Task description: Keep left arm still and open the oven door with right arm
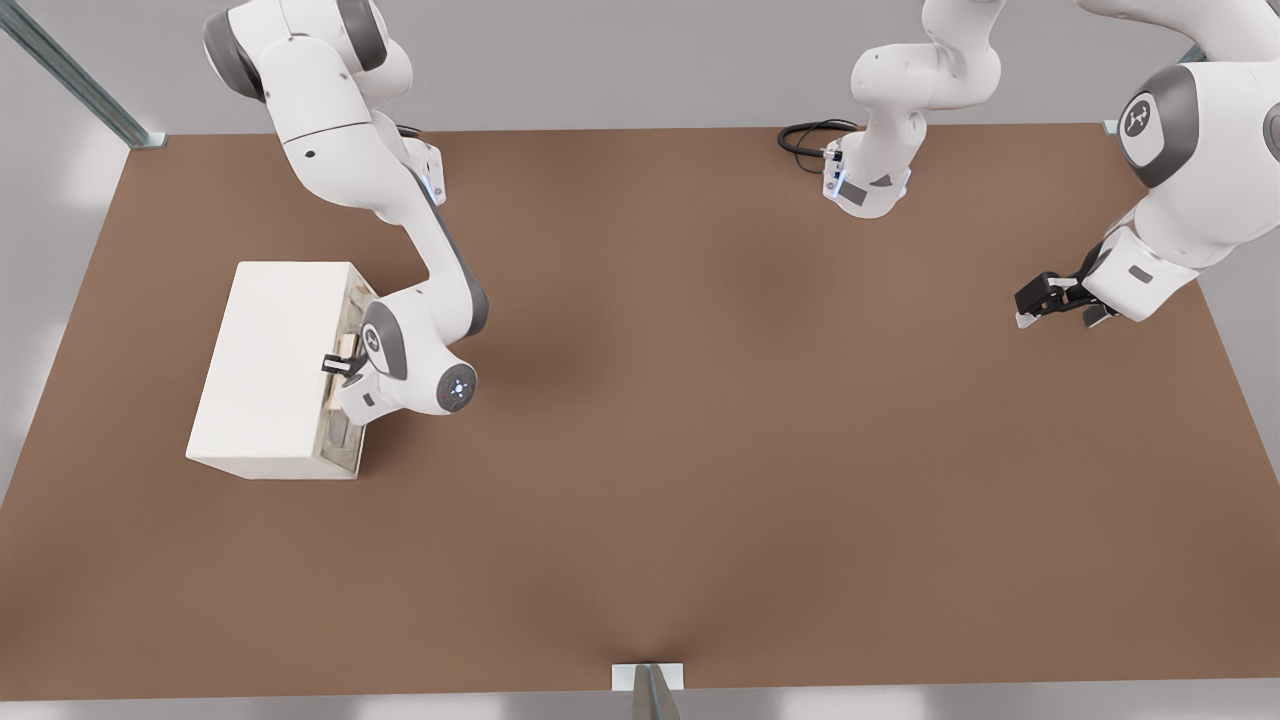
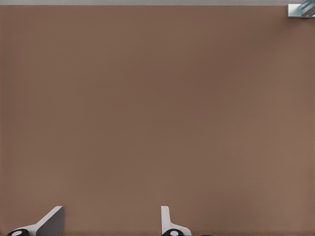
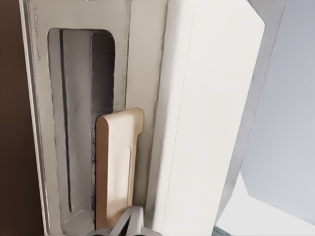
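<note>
The cream-white box oven (image 1: pixel 270 365) sits on the front view's left side of the table. Its oven door (image 1: pixel 352 300) faces the table's middle, and in the right wrist view the door (image 3: pixel 81 123) shows a dark glass window and a pale tan bar handle (image 3: pixel 115 167). The right arm (image 1: pixel 430 370), with a glowing dot on its wrist disc, reaches down to the door. My gripper (image 1: pixel 338 365) sits on the handle at mid-door and is shut on it. Its fingertips (image 3: pixel 129 220) press close together at the handle's near end. The door looks nearly flush with the oven body.
The left arm (image 1: pixel 1170 200) hangs over the table's right edge in the front view, with its black gripper (image 1: pixel 1055 298) well above the brown table (image 1: pixel 700 450). A black cable (image 1: pixel 805 135) lies at the back edge. A metal post (image 1: pixel 648 690) stands at the front edge.
</note>
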Tool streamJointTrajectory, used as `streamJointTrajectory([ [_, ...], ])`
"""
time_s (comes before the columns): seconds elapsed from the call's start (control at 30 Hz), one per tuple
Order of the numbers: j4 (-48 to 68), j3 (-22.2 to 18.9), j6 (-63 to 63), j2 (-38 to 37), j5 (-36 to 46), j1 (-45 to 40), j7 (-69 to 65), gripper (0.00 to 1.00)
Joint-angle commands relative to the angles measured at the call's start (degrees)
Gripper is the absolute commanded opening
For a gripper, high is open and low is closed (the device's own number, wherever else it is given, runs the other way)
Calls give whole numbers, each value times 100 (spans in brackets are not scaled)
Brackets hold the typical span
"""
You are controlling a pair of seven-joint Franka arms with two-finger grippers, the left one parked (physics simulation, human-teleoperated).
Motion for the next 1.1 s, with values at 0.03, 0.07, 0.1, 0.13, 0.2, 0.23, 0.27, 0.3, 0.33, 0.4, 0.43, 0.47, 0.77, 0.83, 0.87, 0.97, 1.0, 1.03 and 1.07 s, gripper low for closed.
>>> streamJointTrajectory([
  [0.03,65,52,35,-15,11,113,190,0],
  [0.07,144,175,26,-15,54,122,304,0],
  [0.1,197,430,9,-15,72,113,612,0],
  [0.13,206,579,9,-15,81,113,814,0],
  [0.2,548,624,-17,-33,248,113,744,0],
  [0.23,785,624,-97,-68,414,113,420,0],
  [0.27,1075,597,-149,-252,818,-18,-275,0],
  [0.3,1321,580,-158,-525,1302,-238,-644,0],
  [0.33,1532,580,-175,-806,1873,-502,-1294,0],
  [0.4,2297,-88,-562,-1000,3279,-687,-2568,14],
  [0.43,2543,-343,-641,-1079,3526,-687,-2991,42],
  [0.47,2614,-370,-914,-1184,3333,-696,-3290,100],
  [0.77,3176,-493,-378,-1272,3456,-1091,-3317,100],
  [0.83,3229,-493,-369,-1272,3517,-1109,-3431,100],
  [0.87,3229,-493,-369,-1263,3509,-1100,-3431,100],
  [0.97,3247,-484,-360,-1272,3509,-1100,-3422,100],
  [1.0,3247,-493,-360,-1272,3509,-1109,-3413,100],
  [1.03,3247,-493,-360,-1272,3517,-1109,-3413,100],
  [1.07,3247,-493,-360,-1263,3517,-1109,-3405,100],
])
